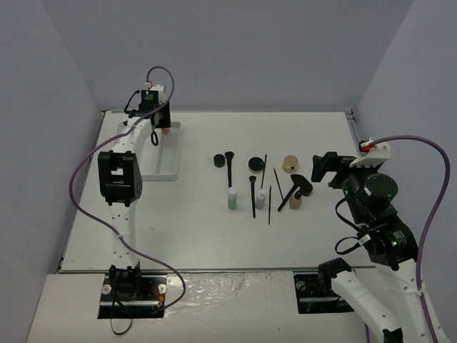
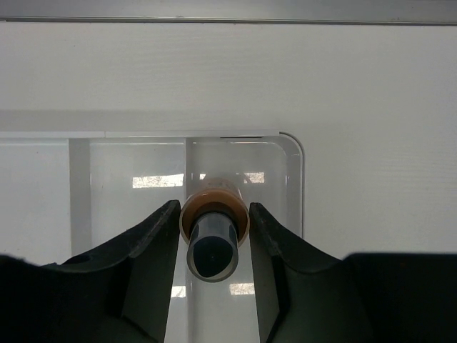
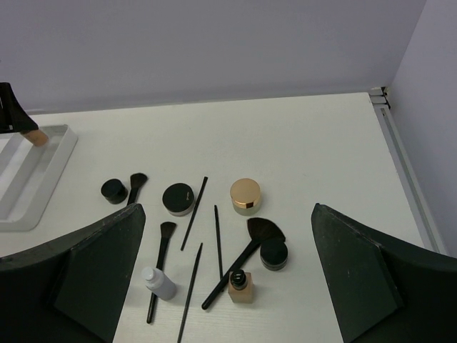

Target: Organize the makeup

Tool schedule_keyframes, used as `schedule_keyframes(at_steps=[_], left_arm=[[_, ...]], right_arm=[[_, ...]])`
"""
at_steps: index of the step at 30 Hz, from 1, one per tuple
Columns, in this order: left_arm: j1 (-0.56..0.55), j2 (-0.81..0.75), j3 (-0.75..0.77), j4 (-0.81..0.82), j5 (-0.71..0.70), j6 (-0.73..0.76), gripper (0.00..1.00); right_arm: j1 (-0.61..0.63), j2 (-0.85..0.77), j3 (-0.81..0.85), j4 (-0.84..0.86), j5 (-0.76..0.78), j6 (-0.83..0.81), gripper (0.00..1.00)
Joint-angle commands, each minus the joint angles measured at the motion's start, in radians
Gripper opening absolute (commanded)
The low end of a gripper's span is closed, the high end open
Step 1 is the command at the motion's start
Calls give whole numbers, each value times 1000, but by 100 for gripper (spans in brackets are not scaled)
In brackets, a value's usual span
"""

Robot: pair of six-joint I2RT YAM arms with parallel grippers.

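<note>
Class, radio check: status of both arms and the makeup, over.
Left jaws shut on tan bottle, above tray's end compartment. Right jaws open, empty. Remaining makeup loose mid-table. Nothing in the way.

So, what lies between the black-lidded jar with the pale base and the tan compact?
One thin black pencil lies slanted between the black-lidded jar and the tan compact; the top and right wrist views both show it.

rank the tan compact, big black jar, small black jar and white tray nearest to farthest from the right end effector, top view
1. tan compact, just left of the right end effector
2. big black jar, further left in the same row
3. small black jar, at the row's left end
4. white tray, farthest left
</note>
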Motion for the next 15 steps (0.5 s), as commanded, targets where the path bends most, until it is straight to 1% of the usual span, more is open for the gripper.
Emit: schedule_keyframes(at_steps=[1,13,15], left_arm=[[-3,-16,60,100,38,-2,0],[-11,25,66,132,31,0,0],[-16,25,63,128,31,1,3]], right_arm=[[7,27,30,52,6,13,100],[7,32,29,42,11,9,100],[7,32,29,41,14,8,100]])
